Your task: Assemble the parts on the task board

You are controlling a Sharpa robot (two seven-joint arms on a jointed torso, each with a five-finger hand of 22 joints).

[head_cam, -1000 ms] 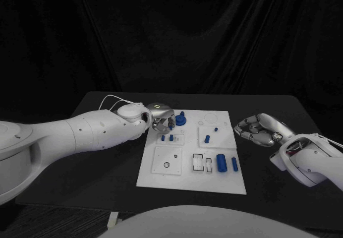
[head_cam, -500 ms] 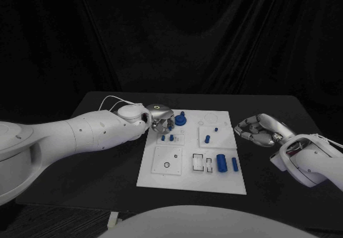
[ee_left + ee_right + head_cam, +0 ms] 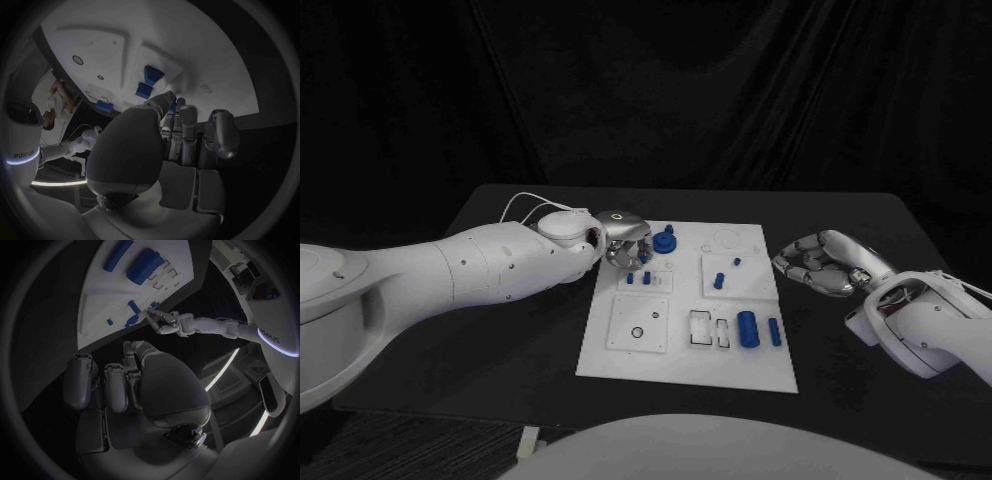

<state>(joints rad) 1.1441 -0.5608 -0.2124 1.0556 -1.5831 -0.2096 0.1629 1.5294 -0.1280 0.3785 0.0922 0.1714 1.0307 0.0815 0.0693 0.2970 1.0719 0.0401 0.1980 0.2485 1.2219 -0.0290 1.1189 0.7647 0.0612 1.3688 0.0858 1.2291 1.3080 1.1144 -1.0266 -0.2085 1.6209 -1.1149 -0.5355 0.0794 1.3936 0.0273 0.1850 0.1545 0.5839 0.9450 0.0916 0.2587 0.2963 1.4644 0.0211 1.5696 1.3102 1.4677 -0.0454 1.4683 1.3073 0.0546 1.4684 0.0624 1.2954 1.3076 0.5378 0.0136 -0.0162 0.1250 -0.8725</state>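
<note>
The left hand (image 3: 626, 243) hangs over the far left corner of the task board (image 3: 682, 370), its fingers bunched downward beside a short blue peg (image 3: 666, 239) standing there; whether it pinches anything I cannot tell. Just nearer on the board, two small blue pegs (image 3: 638, 279) stand in an oblong plate. Moving right, another peg (image 3: 718, 280) stands upright mid-board, and two blue cylinders (image 3: 759, 329) lie loose near the right edge, so I judge the assembly partly done. The right hand (image 3: 816, 262) hovers off the board's right side, fingers curled in, holding nothing.
</note>
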